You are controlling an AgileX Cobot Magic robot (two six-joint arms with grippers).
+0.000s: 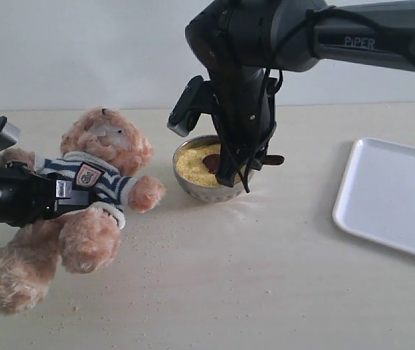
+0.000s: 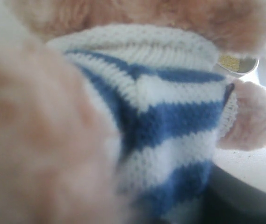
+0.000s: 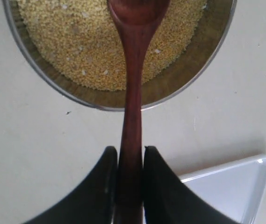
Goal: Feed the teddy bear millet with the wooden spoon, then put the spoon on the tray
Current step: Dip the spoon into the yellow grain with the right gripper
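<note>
The teddy bear lies on its back at the left of the table, its striped shirt filling the left wrist view. My left gripper is shut on the bear's torso, and fur and shirt hide its fingertips. The millet fills a round metal bowl beside the bear's paw. My right gripper hangs over the bowl, shut on the handle of the wooden spoon. The spoon's oval bowl hangs just above the millet. The white tray lies apart at the right.
Millet specks are scattered on the cream table in front of the bear. A corner of the tray shows beside the right gripper's fingers. The bowl's rim peeks past the bear's shoulder.
</note>
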